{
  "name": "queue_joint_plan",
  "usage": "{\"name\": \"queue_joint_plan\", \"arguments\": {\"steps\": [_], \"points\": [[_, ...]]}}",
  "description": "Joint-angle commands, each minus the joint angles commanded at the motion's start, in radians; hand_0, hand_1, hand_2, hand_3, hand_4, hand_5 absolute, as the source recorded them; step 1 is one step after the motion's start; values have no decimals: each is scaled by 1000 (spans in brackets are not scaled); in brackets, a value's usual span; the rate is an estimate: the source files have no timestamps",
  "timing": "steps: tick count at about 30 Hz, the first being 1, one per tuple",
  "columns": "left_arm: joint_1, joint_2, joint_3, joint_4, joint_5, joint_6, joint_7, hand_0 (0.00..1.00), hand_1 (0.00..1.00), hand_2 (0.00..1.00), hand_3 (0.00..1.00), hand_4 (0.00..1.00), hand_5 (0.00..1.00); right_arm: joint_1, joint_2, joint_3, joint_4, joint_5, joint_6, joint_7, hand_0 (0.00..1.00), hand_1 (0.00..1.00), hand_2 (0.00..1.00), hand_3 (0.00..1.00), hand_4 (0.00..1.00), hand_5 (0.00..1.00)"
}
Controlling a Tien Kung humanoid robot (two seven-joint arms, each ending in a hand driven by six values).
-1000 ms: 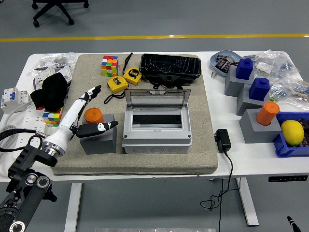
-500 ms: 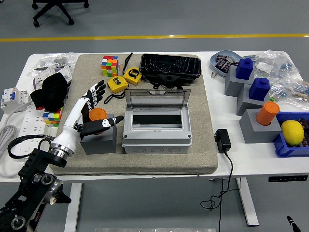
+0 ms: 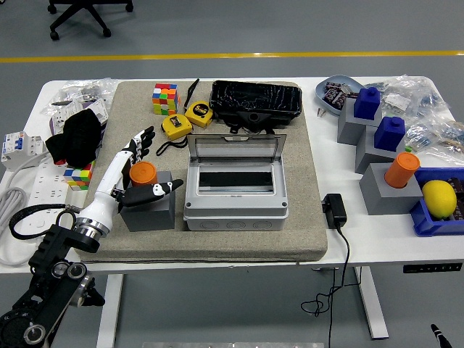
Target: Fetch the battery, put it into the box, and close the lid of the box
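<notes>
One black-and-white left hand (image 3: 136, 174) is over the table, fingers (image 3: 143, 139) spread wide and holding nothing; since half a second ago it has drawn back slightly, uncovering more of the orange cylindrical battery (image 3: 143, 174). That battery stands on a grey block (image 3: 150, 209), between the fingers above it and the thumb below it. Right of the thumb sits the grey plastic box (image 3: 235, 187), its clear lid (image 3: 237, 148) tilted up. Beyond the fingertips lies a yellow tape measure (image 3: 175, 127); its print is too small to read. Bare beige mat (image 3: 304, 174) lies right of the box.
</notes>
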Motion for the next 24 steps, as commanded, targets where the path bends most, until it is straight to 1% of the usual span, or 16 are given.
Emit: {"name": "queue_joint_plan", "arguments": {"steps": [5,6,11,12,17,18,23,24], "points": [[-2,-3,2,7,7,22,1,924,937,927,884,998,88,0,-1,-1,0,2,0,0,927,797,744,779,998,998],[-3,-3,3,9,9,25,1,865,863,803,805,998,80,0,-1,-1,0,2,0,0,927,796,744,779,998,998],[-4,-4,5,16,11,38,1,865,863,803,805,998,80,-1,-1,-2,0,4,1,1,927,796,744,779,998,998],[-4,-4,4,16,10,40,1,749,778,701,716,998,61,-1,-1,-3,0,5,1,1,924,796,744,779,998,998],[-7,-5,6,18,-1,43,0,749,778,701,716,998,61,1,-2,-5,0,8,1,1,924,796,744,779,998,998],[-7,-5,6,18,-3,43,-1,673,716,643,682,998,38,1,-2,-3,0,7,1,1,922,795,744,778,998,998],[-10,-8,9,25,-28,47,-6,673,716,643,682,998,38,3,-2,-2,0,7,1,2,922,795,744,778,998,998],[-11,-8,10,26,-31,46,-7,624,664,571,654,998,8,3,-2,-2,0,7,1,2,920,795,744,778,998,998]]}}
